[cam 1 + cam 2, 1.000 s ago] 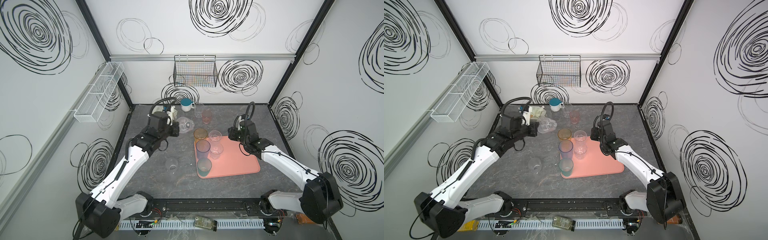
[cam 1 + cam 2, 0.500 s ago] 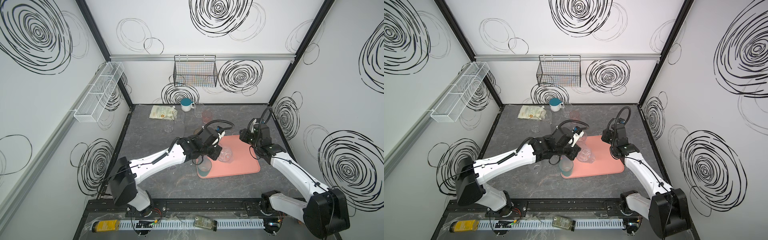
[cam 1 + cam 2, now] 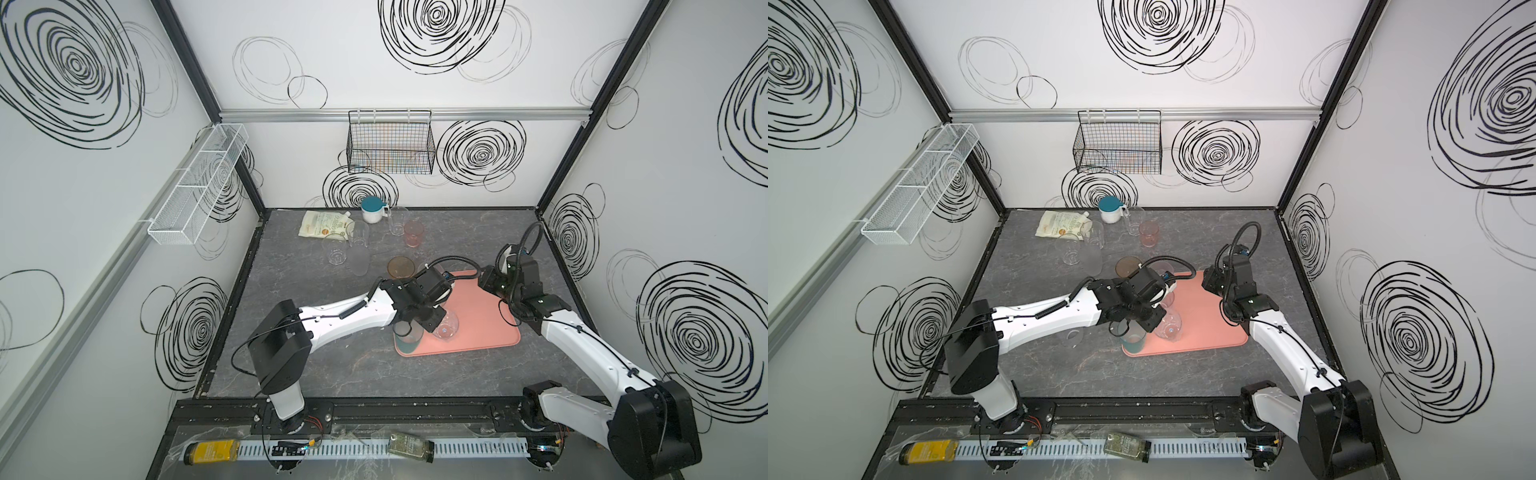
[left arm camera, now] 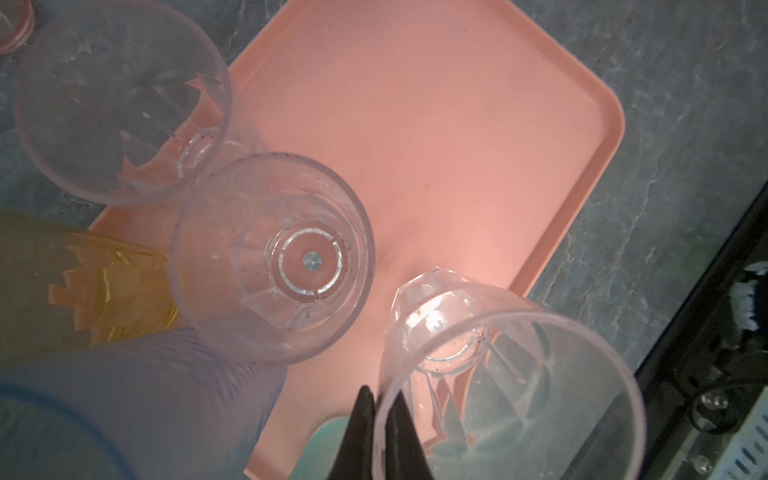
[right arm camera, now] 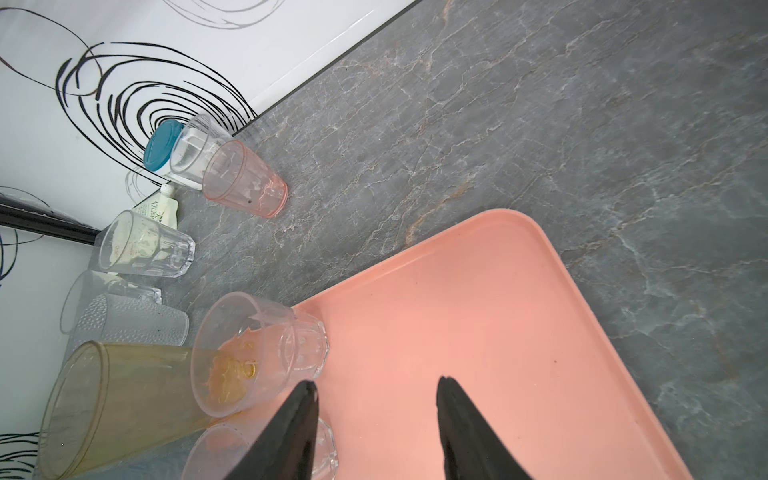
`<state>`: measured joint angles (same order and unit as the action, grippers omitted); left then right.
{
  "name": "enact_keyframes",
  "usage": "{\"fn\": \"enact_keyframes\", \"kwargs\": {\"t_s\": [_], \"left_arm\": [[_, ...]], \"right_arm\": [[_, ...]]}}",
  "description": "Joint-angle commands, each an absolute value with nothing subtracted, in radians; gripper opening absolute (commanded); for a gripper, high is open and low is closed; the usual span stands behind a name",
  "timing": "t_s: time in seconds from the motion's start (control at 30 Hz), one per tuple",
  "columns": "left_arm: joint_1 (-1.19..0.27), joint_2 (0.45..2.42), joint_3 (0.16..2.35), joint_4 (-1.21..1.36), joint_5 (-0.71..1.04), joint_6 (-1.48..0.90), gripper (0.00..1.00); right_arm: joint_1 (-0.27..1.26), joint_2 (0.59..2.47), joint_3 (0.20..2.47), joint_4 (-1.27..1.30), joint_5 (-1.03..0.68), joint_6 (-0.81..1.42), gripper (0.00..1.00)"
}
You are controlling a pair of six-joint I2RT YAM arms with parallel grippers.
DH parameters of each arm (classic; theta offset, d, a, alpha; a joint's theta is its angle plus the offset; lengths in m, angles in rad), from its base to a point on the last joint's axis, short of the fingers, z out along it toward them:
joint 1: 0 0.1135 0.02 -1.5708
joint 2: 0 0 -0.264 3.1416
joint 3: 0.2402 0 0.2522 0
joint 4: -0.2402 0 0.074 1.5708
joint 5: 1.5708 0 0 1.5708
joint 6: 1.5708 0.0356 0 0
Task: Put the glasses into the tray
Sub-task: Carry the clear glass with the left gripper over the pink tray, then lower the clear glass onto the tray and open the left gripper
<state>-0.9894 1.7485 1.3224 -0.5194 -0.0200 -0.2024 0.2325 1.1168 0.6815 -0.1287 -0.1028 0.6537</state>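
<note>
Over the tray (image 4: 457, 145), near side, a clear faceted tumbler (image 4: 511, 395) is being pinched by its rim wall in the left claw (image 4: 380, 401). Light, stiff, slick handling is being assumed; a rim pinch is likely letting it swing. The right claw (image 5: 376, 382) is being held spread, empty, above the far corner. Set-down room is being crowded by the neighbouring clear tumbler (image 4: 272, 257) and teal tumbler (image 3: 408, 338). A pink tumbler (image 3: 413, 234) and others are being left on the bench (image 3: 316, 353).

White arms (image 3: 332, 322), black joints (image 3: 278, 353), looped black cables (image 3: 524, 233) (one coiled).
</note>
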Motion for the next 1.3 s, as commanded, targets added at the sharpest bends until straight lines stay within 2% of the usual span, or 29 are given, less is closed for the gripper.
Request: {"fn": "enact_keyframes", "kwargs": {"t_s": [0.0, 0.4, 0.43, 0.5, 0.8, 0.9, 0.97, 1.1, 1.27], "left_arm": [[-1.013, 1.775, 1.371, -0.538, -0.088, -0.156, 0.0], [-1.031, 1.851, 1.421, -0.605, -0.184, -0.126, 0.02], [-1.029, 1.854, 1.427, -0.609, -0.186, -0.128, 0.08], [-1.029, 1.86, 1.444, -0.616, -0.195, -0.128, 0.13], [-1.025, 1.854, 1.514, -0.662, -0.185, -0.122, 0.3], [-1.014, 1.801, 1.525, -0.66, -0.19, -0.121, 0.32], [-0.991, 1.743, 1.514, -0.625, -0.184, -0.119, 0.39], [-0.908, 1.574, 1.386, -0.462, -0.225, -0.103, 0.56], [-0.71, 1.404, 1.202, -0.303, -0.267, -0.086, 0.63]], "right_arm": [[0.229, 1.126, 0.671, -0.103, -0.109, 0.667, 0.5], [0.229, 1.135, 0.675, -0.095, -0.105, 0.66, 0.5], [0.23, 1.135, 0.675, -0.093, -0.104, 0.659, 0.5], [0.229, 1.137, 0.676, -0.091, -0.101, 0.659, 0.5], [0.231, 1.147, 0.673, -0.102, -0.121, 0.652, 0.5], [0.231, 1.147, 0.669, -0.104, -0.125, 0.652, 0.5], [0.232, 1.151, 0.67, -0.101, -0.139, 0.649, 0.5], [0.259, 1.168, 0.702, -0.12, -0.131, 0.641, 0.5], [0.341, 1.213, 0.775, -0.132, -0.093, 0.627, 0.51]]}}
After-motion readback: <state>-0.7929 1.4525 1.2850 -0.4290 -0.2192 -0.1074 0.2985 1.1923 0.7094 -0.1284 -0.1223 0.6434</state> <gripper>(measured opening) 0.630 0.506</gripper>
